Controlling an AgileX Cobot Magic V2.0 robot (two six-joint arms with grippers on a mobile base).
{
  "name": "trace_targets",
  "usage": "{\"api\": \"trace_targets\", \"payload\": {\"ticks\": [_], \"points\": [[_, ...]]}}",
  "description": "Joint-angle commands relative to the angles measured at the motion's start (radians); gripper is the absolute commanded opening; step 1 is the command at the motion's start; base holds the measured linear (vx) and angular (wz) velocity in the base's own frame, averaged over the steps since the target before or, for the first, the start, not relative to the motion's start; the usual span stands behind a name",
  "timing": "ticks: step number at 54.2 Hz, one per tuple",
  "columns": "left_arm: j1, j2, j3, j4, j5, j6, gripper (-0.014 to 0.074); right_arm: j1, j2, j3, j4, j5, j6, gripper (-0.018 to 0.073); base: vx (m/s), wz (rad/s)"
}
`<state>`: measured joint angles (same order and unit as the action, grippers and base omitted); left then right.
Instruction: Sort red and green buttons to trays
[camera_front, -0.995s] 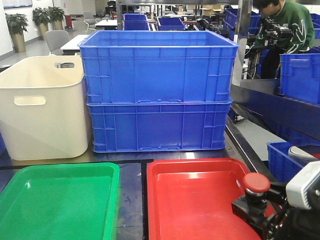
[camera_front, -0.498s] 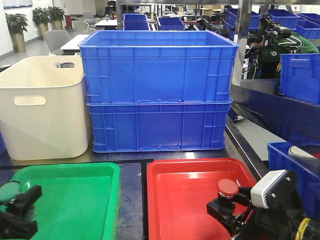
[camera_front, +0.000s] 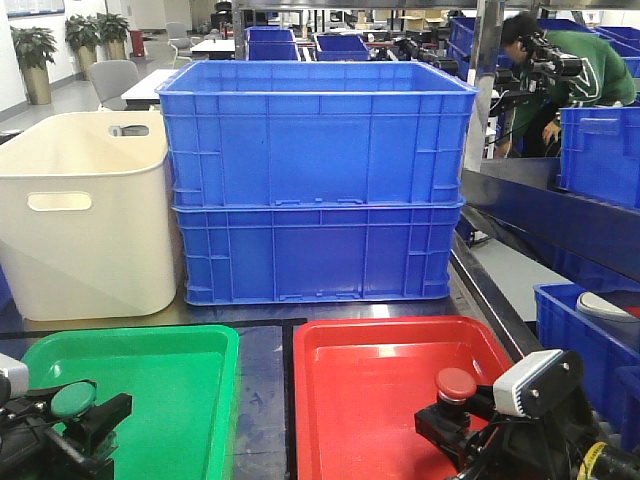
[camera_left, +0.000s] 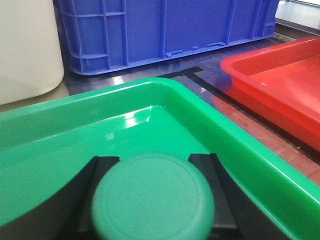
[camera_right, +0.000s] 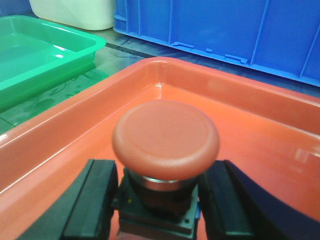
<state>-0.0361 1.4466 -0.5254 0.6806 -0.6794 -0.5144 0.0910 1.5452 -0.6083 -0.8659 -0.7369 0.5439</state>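
Left claw (camera_front: 80, 415) clamps round-capped green button (camera_left: 152, 197); right claw (camera_front: 450, 415) clamps glossy red button (camera_right: 165, 137).

Green button (camera_left: 152, 197): round, smooth green cap, upright, clamped between the two dark left fingers (camera_left: 222, 205), one on each side of it.
Green tray (camera_front: 170, 385): shallow, glossy, rounded rim. Its floor spreads below and ahead of those fingers.
Red button (camera_right: 165, 137): red mushroom cap on a metal collar and dark block body, upright, gripped between the right fingers (camera_right: 92, 200).
Red tray (camera_right: 210, 87): shallow, glossy, lying under and ahead of these fingers. Cannot tell whether the button body touches the tray floor.
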Motion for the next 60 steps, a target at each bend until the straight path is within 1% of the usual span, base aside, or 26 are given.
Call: {"api": "trace_targets", "payload": {"ticks": [1, 5, 8, 13, 23, 29, 33, 35, 37, 38, 39, 40, 41, 43, 45, 46, 48, 49, 50, 51, 52, 54, 55, 57, 58, 60], "points": [[-0.004, -0.028, -0.032, -0.024, -0.085, -0.01, 0.0452, -0.003, -0.031, -0.031, 0.035, -0.077, -0.01, 0.0487, 0.0, 0.0], [-0.004, -0.028, -0.032, -0.024, -0.084, -0.01, 0.0523, -0.003, -0.031, -0.031, 0.036, -0.077, -0.009, 0.057, 0.0, 0.0], [-0.004, -0.028, -0.032, -0.024, -0.085, -0.01, 0.0552, -0.003, -0.031, -0.031, 0.042, -0.078, -0.009, 0.0619, 0.0, 0.0], [-0.004, -0.033, -0.032, -0.025, -0.085, -0.014, 0.0565, -0.003, -0.035, -0.031, 0.054, -0.085, -0.007, 0.0662, 0.0, 0.0], [-0.004, -0.125, -0.032, -0.025, -0.076, -0.026, 0.0554, -0.003, -0.11, -0.031, 0.071, -0.091, -0.004, 0.0639, 0.0, 0.0], [-0.004, -0.239, -0.031, -0.023, -0.013, -0.032, 0.0533, -0.003, -0.19, -0.031, 0.064, -0.088, 0.027, 0.0608, 0.0, 0.0], [-0.004, -0.319, -0.031, -0.022, 0.059, -0.033, 0.0491, -0.003, -0.254, -0.031, 0.064, -0.073, 0.066, 0.0569, 0.0, 0.0], [-0.004, -0.371, -0.031, -0.013, 0.122, -0.035, 0.044, -0.003, -0.292, -0.031, 0.061, -0.049, 0.093, 0.0541, 0.0, 0.0], [-0.004, -0.414, -0.031, 0.003, 0.172, -0.052, 0.0387, -0.003, -0.326, -0.031, 0.052, -0.014, 0.116, 0.0494, 0.0, 0.0], [-0.004, -0.45, -0.031, 0.016, 0.204, -0.072, 0.0362, -0.003, -0.346, -0.031, 0.042, 0.001, 0.128, 0.0464, 0.0, 0.0], [-0.004, -0.478, -0.031, 0.033, 0.238, -0.109, 0.0307, -0.003, -0.369, -0.031, 0.034, 0.024, 0.139, 0.043, 0.0, 0.0], [-0.005, -0.506, -0.03, 0.051, 0.272, -0.132, 0.0276, -0.003, -0.392, -0.031, 0.02, 0.048, 0.146, 0.0391, 0.0, 0.0], [-0.006, -0.525, -0.029, 0.07, 0.304, -0.17, 0.0209, -0.003, -0.415, -0.031, 0.002, 0.074, 0.159, 0.0363, 0.0, 0.0], [-0.007, -0.58, -0.02, 0.115, 0.36, -0.253, 0.0121, -0.003, -0.465, -0.031, -0.045, 0.128, 0.196, 0.0271, 0.0, 0.0], [-0.007, -0.65, -0.006, 0.162, 0.394, -0.334, 0.0016, -0.003, -0.518, -0.031, -0.104, 0.182, 0.252, 0.0155, 0.0, 0.0], [-0.007, -0.67, 0.001, 0.185, 0.401, -0.373, -0.001, -0.003, -0.546, -0.031, -0.136, 0.207, 0.287, 0.0103, 0.0, 0.0], [-0.007, -0.732, 0.031, 0.233, 0.413, -0.449, -0.0008, -0.003, -0.6, -0.031, -0.224, 0.252, 0.365, 0.002, 0.0, 0.0], [-0.007, -0.764, 0.046, 0.262, 0.413, -0.483, -0.0008, -0.003, -0.618, -0.031, -0.251, 0.269, 0.408, -0.0015, 0.0, 0.0], [-0.007, -0.785, 0.057, 0.282, 0.413, -0.506, -0.0008, -0.003, -0.643, -0.03, -0.293, 0.279, 0.452, -0.0015, 0.0, 0.0], [-0.007, -0.828, 0.072, 0.322, 0.413, -0.553, -0.0008, -0.003, -0.668, -0.03, -0.321, 0.293, 0.495, -0.0014, 0.0, 0.0], [-0.007, -0.86, 0.089, 0.342, 0.412, -0.59, -0.0008, -0.003, -0.692, -0.028, -0.367, 0.304, 0.525, -0.0013, 0.0, 0.0], [-0.007, -0.913, 0.123, 0.401, 0.407, -0.66, -0.0007, -0.003, -0.734, -0.028, -0.468, 0.315, 0.62, -0.0013, 0.0, 0.0], [-0.007, -0.934, 0.134, 0.422, 0.406, -0.689, -0.0007, -0.003, -0.752, -0.028, -0.524, 0.315, 0.675, -0.0013, 0.0, 0.0], [-0.007, -0.995, 0.165, 0.487, 0.403, -0.773, -0.0007, -0.003, -0.777, -0.028, -0.635, 0.313, 0.798, -0.0012, 0.0, 0.0], [-0.007, -1.023, 0.18, 0.52, 0.402, -0.816, -0.0007, -0.003, -0.786, -0.028, -0.672, 0.307, 0.842, -0.0012, 0.0, 0.0], [-0.007, -1.078, 0.201, 0.589, 0.398, -0.896, -0.0007, -0.003, -0.816, -0.028, -0.78, 0.292, 0.973, -0.0011, 0.0, 0.0]]}}
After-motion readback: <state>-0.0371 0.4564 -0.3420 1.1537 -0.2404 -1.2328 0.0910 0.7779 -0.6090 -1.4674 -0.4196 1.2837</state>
